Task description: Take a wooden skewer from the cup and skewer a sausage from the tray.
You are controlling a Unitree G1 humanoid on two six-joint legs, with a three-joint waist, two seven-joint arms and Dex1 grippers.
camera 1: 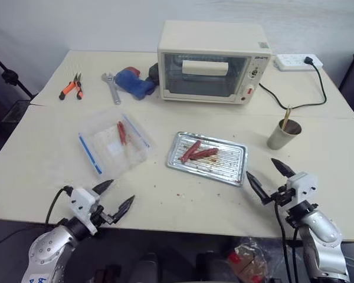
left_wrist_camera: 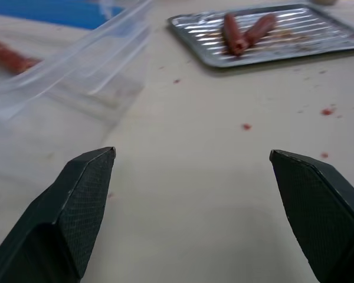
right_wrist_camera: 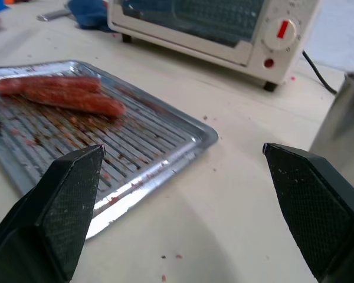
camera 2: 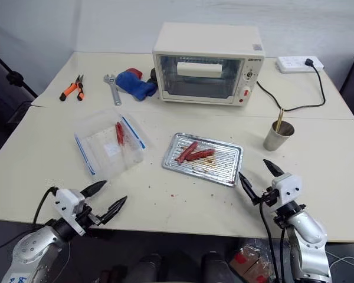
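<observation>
Nearest you, the left gripper (camera 1: 113, 198) hangs at the near edge of the table (camera 1: 183, 203), its two black fingers spread wide and holding nothing; the right gripper (camera 1: 270, 174) sits at the same edge on the other side, likewise fully spread and empty, just beside the near right corner of the tray (camera 1: 236, 173). Moving outward, the tray lies at the middle of the table, silver and ribbed, with greasy brown marks on its floor. On its left half rest two sausages touching in a narrow V: the darker sausage (camera 1: 205, 154) and a brighter red sausage (camera 1: 190, 151) on its left. To the left of the tray you see a clear plastic bag (camera 1: 109, 150) with a blue zip, a further red sausage (camera 1: 121, 132) inside it. To the right of the tray, well apart from it, stands the cup (camera 1: 281, 135), with the wooden skewer (camera 1: 286, 117) upright in it. Farthest away stand a cream toaster oven (camera 1: 209, 62), a blue cloth (camera 1: 133, 82), a wrench (camera 1: 111, 86), orange-handled pliers (camera 1: 71, 86) and a white power strip (camera 1: 298, 61).
</observation>
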